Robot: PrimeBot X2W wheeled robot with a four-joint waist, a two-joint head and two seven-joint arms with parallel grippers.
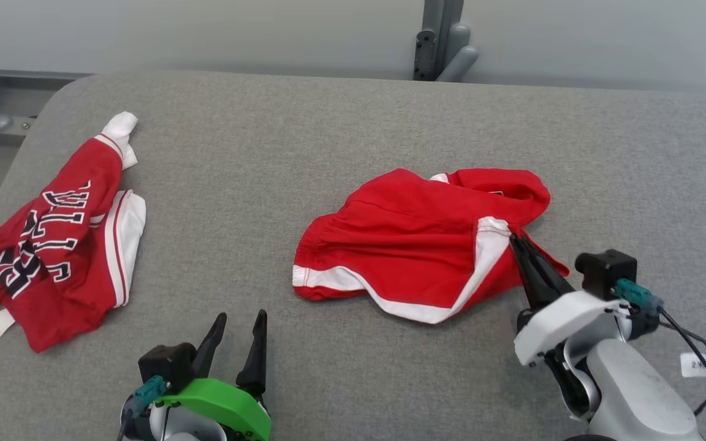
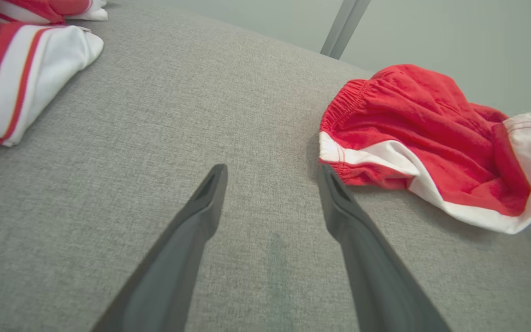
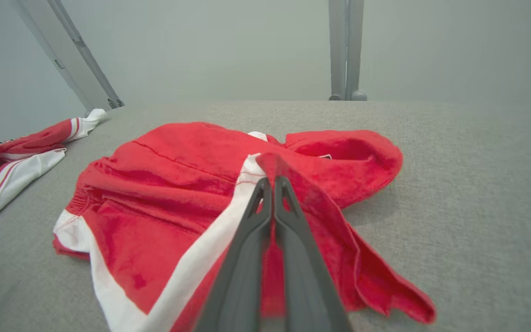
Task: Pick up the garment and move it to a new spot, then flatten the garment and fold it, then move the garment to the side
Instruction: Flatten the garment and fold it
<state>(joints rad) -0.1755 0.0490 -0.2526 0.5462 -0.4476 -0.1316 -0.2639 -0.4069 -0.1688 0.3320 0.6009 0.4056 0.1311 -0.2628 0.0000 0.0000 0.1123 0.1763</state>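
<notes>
Right wrist view is showing the right gripper [image 3: 272, 182] pinching a fold of the red shorts [image 3: 178, 193] at the white trim, less plain in the head view; the shorts are lying crumpled mid-way across the grey fabric table [image 1: 353, 122]. Left gripper [image 1: 241, 315] is hovering near its front edge, fingers spread. 1 lettered red jersey [image 1: 53, 245] is lying at its left edge, a pale wall [image 1: 206, 30] behind.

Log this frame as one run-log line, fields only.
right tool: shut on red shorts at white-trimmed hem | left tool: open, empty | red jersey: crumpled, left side of table | stage: pickup grasp
</notes>
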